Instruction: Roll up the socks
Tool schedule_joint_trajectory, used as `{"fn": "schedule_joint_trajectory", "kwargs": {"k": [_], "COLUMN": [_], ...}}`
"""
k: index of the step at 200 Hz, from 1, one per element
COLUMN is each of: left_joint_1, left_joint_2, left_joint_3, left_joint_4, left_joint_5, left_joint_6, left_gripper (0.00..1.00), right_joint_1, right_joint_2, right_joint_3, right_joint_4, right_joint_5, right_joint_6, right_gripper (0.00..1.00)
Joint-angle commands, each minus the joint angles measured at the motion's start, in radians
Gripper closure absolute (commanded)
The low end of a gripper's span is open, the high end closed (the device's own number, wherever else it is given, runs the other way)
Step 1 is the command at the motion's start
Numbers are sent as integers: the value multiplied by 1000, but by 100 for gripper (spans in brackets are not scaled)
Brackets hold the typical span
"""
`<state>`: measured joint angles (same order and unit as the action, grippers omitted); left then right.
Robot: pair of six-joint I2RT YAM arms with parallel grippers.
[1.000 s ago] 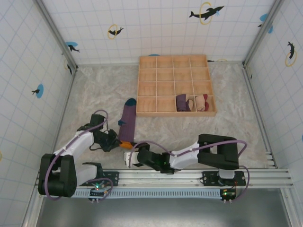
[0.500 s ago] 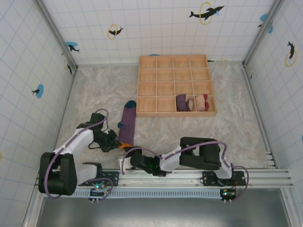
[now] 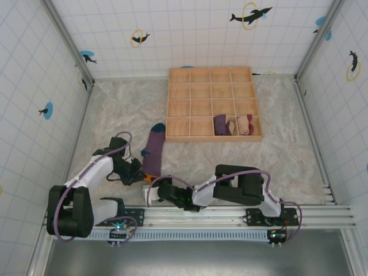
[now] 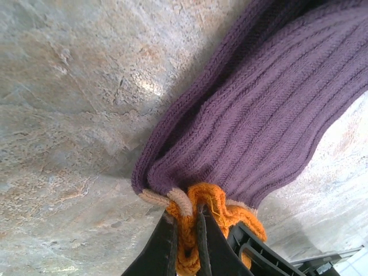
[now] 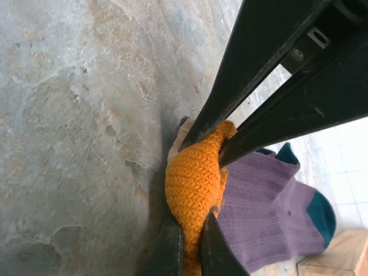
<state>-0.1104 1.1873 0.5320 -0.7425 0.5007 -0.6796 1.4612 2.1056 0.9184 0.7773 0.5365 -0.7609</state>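
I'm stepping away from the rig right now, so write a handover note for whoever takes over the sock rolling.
Left gripper: shut on the orange cuff of the purple sock.
Right gripper: shut on the same cuff, from the opposite side.
Sock lies stretched on the table, teal toe toward the wooden tray.
Done: in the tray's near row, a purple roll and a tan roll.
Left: roll this sock from the cuff, probably then tray it.

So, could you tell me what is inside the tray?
A purple roll and a tan roll sit in adjacent near-row cells of the tray. Anything beneath them is hidden.
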Motion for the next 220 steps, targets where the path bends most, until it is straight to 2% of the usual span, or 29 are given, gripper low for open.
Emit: {"fn": "schedule_joint_trajectory", "kwargs": {"k": [1, 9, 30, 56, 87, 125, 159, 189, 208, 220], "left_joint_1": [-2, -2, 6, 21, 45, 100, 156, 162, 162, 163], "left_joint_2": [5, 0, -13, -36, -69, -122, -130, -151, -191, -221], "left_joint_3": [21, 24, 32, 54, 75, 74, 100, 64, -26, -78], "left_joint_4": [-48, -43, -40, -47, -51, -55, -86, -25, 78, 136], "left_joint_5": [0, -3, -20, -46, -73, -134, -223, -154, -59, -21], "left_joint_6": [24, 19, 5, -7, -31, -46, -15, -37, -94, -134], "left_gripper": [100, 100, 88, 67, 49, 46, 47, 50, 51, 51], "right_joint_1": [-20, -27, -44, -84, -124, -194, -295, -383, -426, -444], "right_joint_2": [-9, -22, -34, -46, -32, -21, 45, 144, 227, 254], "right_joint_3": [5, 8, 35, 91, 165, 241, 401, 542, 631, 639], "right_joint_4": [-99, -133, -249, -420, -572, -686, -864, -974, -1033, -1012], "right_joint_5": [-74, -105, -177, -308, -422, -612, -868, -1127, -1238, -1291], "right_joint_6": [73, 92, 141, 245, 358, 532, 705, 867, 971, 1043], "right_gripper": [100, 100, 100, 100, 100, 100, 100, 100, 100, 100]}}
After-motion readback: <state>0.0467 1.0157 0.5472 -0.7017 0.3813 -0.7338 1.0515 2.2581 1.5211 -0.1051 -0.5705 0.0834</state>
